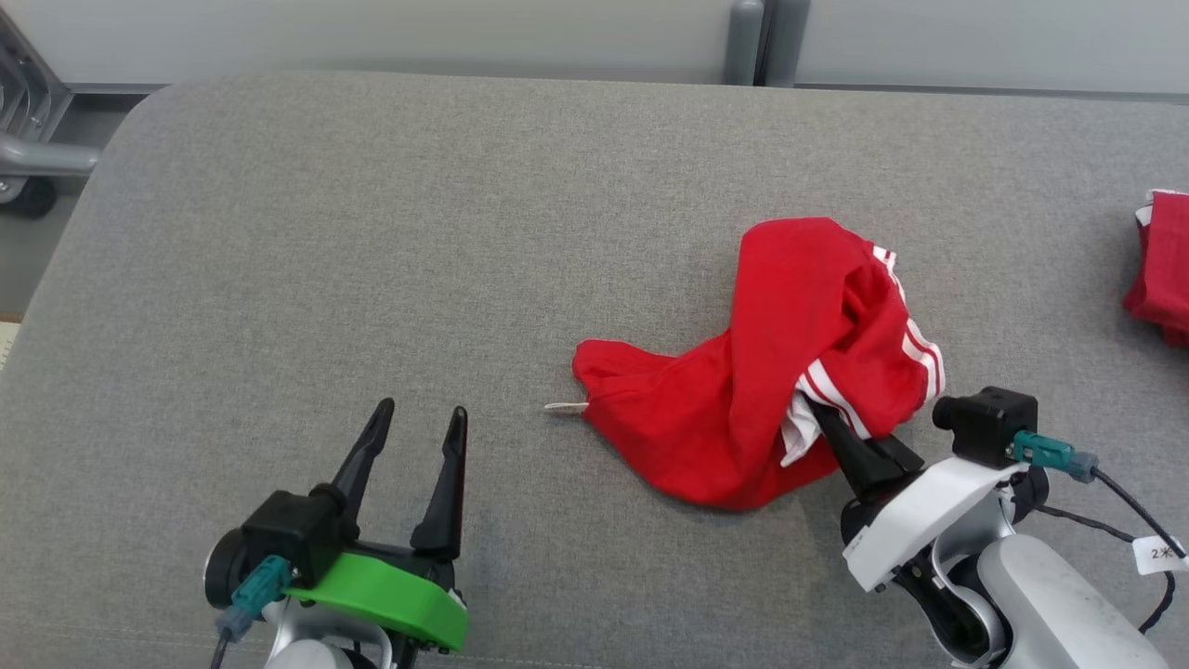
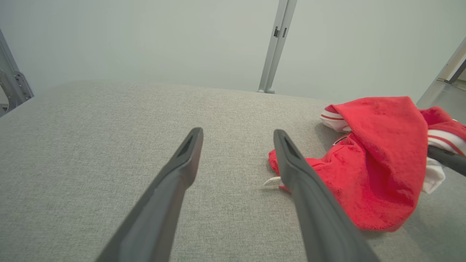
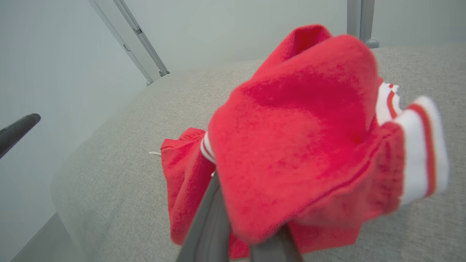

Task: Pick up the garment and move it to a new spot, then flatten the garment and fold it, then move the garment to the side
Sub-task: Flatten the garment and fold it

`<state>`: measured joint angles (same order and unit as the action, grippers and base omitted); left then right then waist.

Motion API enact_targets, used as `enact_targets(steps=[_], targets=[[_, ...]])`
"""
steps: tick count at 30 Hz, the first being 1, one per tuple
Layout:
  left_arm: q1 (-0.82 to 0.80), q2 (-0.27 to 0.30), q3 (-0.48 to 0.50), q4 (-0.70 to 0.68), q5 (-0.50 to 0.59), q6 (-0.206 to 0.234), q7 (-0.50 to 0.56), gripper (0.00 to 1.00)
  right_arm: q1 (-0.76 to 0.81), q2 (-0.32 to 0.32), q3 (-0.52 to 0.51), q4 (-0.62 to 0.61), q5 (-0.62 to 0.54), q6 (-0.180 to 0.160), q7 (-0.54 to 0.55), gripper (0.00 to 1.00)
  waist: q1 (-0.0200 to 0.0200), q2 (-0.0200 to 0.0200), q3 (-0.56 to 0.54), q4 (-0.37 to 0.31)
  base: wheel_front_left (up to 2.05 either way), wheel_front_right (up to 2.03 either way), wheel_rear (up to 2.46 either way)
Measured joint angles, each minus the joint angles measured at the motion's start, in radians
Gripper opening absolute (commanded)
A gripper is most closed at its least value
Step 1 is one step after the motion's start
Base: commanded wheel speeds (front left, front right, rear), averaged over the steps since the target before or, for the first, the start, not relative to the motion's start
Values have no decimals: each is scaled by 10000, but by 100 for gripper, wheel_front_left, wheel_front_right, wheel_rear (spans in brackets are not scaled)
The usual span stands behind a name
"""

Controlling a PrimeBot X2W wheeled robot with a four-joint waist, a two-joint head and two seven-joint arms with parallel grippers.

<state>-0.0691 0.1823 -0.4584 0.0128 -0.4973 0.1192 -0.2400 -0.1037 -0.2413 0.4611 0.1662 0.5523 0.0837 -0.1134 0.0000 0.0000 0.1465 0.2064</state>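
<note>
A red garment (image 1: 771,372) with white striped trim lies bunched on the grey padded table (image 1: 372,232), right of centre. My right gripper (image 1: 822,418) is shut on the garment's near right edge, its fingers buried in the cloth. The right wrist view has the garment (image 3: 291,145) draped over the dark fingers (image 3: 211,222). At the lower left my left gripper (image 1: 420,423) stands open above bare table, well left of the garment. From the left wrist, the garment (image 2: 378,163) lies just right of the open left gripper (image 2: 238,134).
Another red cloth item (image 1: 1161,269) lies at the table's far right edge. Metal frame posts (image 1: 743,42) stand behind the table's far edge. A grey rail (image 1: 37,153) sits off the table's left corner.
</note>
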Motion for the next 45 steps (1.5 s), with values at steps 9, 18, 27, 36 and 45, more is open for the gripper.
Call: enact_targets(steps=[9, 18, 27, 36, 45], targets=[[85, -105, -261, 58, 0, 0, -2, 100, -137, -1204, -194, -1348, 575, 128, 1536, 0, 0, 0, -127, -257, 0, 0, 0], [85, -113, -332, 42, 0, -31, -31, 100, -71, -2667, -1260, -2518, 1321, -130, 3243, 0, 0, 0, -162, -939, 0, 0, 0], [55, -134, -391, 161, 4, -144, -31, 100, 1089, -5237, -1864, -2034, 1174, -857, 5776, 0, 0, 0, -11, -1573, 0, 0, 0], [-38, -257, -671, 410, 4, -359, -31, 100, 2319, -6529, -2125, -1312, 702, -1267, 6729, 0, 0, 0, 331, -1988, 0, 0, 0], [-663, -278, -972, 593, 113, -771, 58, 100, 2400, -5745, -2197, -1689, 736, -1371, 6052, 0, 0, 0, 830, -2188, 0, 0, 0]])
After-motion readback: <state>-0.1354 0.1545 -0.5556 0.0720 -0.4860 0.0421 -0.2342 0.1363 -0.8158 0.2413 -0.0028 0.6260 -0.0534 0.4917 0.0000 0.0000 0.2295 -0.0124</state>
